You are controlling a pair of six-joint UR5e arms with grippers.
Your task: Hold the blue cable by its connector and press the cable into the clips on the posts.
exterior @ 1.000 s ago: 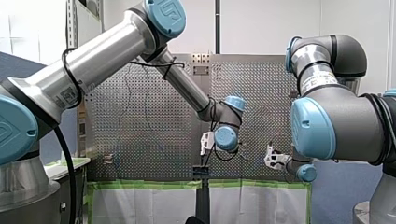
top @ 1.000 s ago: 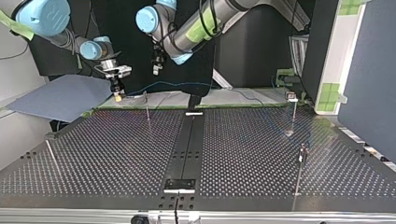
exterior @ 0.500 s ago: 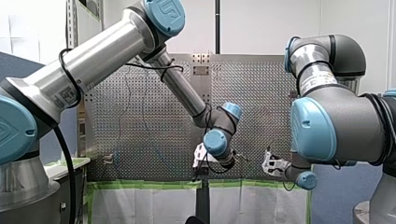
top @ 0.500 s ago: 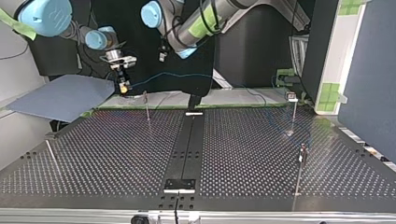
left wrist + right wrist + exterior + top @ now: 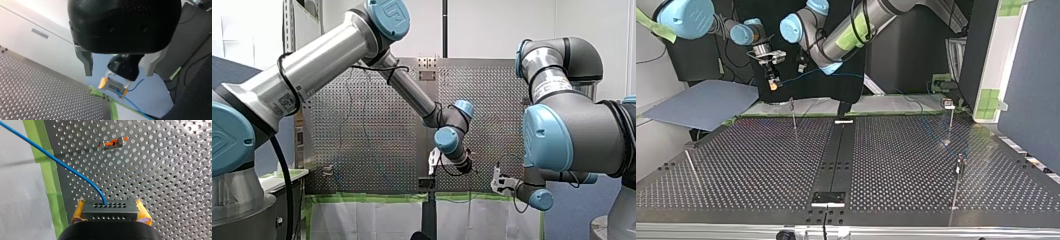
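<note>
Clamped in right tool (image 5: 111, 211): connector (image 5: 110, 207), blue cable (image 5: 62, 166) running off sideways. Straight ahead of connector: clip (image 5: 111, 143) (long axes parallel). Spread wide, empty, judged farther from clip: left tool (image 5: 119, 72).

A perforated table (image 5: 761, 165) is shown, divided by a black centre strip (image 5: 836, 155). Its edge is bordered with green tape (image 5: 53, 197), and a blue-grey sheet (image 5: 701, 102) is seen beyond it at the top view's left.

At the top view's rear left, my right gripper (image 5: 772, 84) hangs above the table (image 5: 761, 165), just left of a post (image 5: 793, 114), with the connector (image 5: 110, 208) between its fingers. The cable (image 5: 50, 156) trails rightward past my left gripper (image 5: 801, 64). Two more posts (image 5: 950, 122) stand far right.
</note>
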